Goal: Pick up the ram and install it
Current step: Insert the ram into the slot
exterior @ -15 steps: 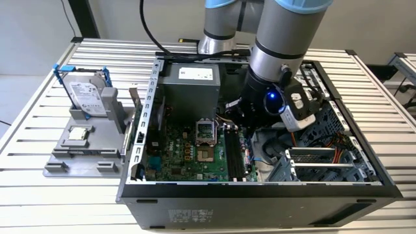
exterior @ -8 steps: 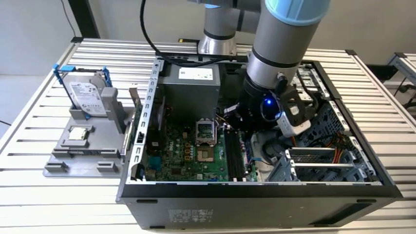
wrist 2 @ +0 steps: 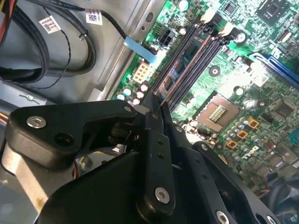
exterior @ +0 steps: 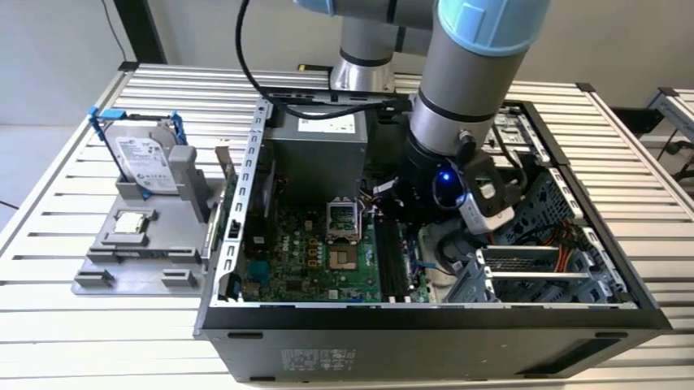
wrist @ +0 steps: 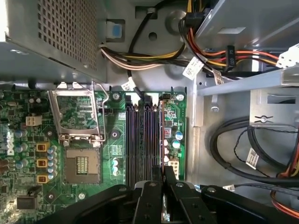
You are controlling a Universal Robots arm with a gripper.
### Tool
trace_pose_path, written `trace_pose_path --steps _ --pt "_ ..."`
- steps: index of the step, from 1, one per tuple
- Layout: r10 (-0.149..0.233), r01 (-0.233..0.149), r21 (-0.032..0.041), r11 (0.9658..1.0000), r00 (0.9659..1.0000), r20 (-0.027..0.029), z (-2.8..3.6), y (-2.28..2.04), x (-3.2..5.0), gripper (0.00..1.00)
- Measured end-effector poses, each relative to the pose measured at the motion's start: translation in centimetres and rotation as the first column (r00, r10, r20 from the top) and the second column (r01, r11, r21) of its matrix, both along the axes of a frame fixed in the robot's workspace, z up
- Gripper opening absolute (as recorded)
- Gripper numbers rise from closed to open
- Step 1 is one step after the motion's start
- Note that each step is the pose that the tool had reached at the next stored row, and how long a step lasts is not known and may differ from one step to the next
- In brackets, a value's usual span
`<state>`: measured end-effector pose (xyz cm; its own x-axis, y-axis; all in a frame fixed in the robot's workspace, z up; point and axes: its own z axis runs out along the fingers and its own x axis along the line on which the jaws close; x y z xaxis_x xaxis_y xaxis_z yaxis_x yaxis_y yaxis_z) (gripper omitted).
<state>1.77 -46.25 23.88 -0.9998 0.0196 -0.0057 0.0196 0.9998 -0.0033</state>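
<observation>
Arm (exterior: pixel 461 114) reaches down into the open computer case (exterior: pixel 434 329), over the motherboard's (exterior: pixel 304 260) edge on the exterior view's right. The case lies on the slatted surface (exterior: pixel 97 325).

Pincer (wrist: pixel 163 173) is pressed together on the ram (wrist: pixel 162 135). Both wrist views show the black fingers (wrist 2: pixel 161 140) pinching the thin strip's near end, with almost no gap.

The ram (wrist 2: pixel 184 63) stands on edge along the memory slots (wrist: pixel 140 140), at the slot on the side away from the CPU socket (wrist: pixel 81 165). Its far end sits by the slot latches. Can't tell if it is fully seated.

The other black slots beside it are unfilled. The CPU socket's lid frame is flipped up.

Hard drive (exterior: pixel 141 158) in its blue frame sits upright on a grey stand (exterior: pixel 136 252), outside the case on the exterior view's left, well apart from the pincer.
</observation>
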Motion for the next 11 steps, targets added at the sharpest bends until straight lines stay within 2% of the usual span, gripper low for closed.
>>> trace_pose_path --steps 4,7,9,11 --pt "0.001 -0.001 0.0000 1.0000 1.0000 0.0000 -0.74 -0.11 0.13 0.00" --pt "0.001 -0.001 -0.0001 1.0000 1.0000 0.0000 -1.22 -0.42 0.14 0.00" --pt "0.003 -0.003 0.0000 1.0000 1.0000 0.0001 -1.38 -0.67 0.11 0.00" --pt "0.008 -0.008 0.0000 1.0000 1.0000 -0.0001 -1.39 -0.68 0.05 0.00"
